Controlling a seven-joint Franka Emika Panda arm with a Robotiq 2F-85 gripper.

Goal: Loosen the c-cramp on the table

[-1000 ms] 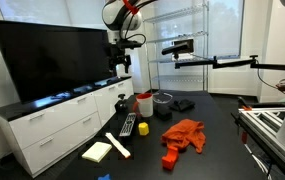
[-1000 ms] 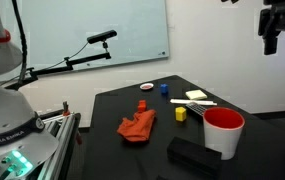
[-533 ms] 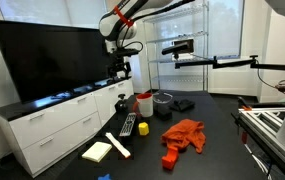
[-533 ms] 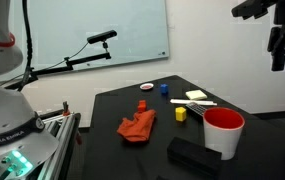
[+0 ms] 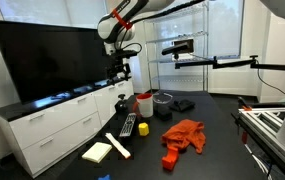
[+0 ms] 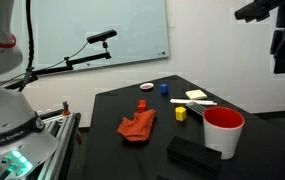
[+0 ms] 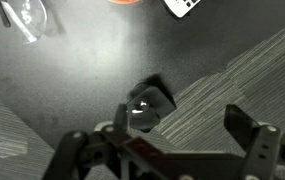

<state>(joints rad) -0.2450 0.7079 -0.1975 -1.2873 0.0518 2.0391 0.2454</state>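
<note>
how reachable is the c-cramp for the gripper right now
Probably yes. The gripper hangs open high above the table, and the c-cramp lies uncovered near the table's edge, apart from the orange cloth. It is almost straight below the gripper, but full reach is uncertain.

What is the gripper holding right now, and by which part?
Nothing. The black two-finger gripper hangs open high above the matte black table, jaws empty.
</note>
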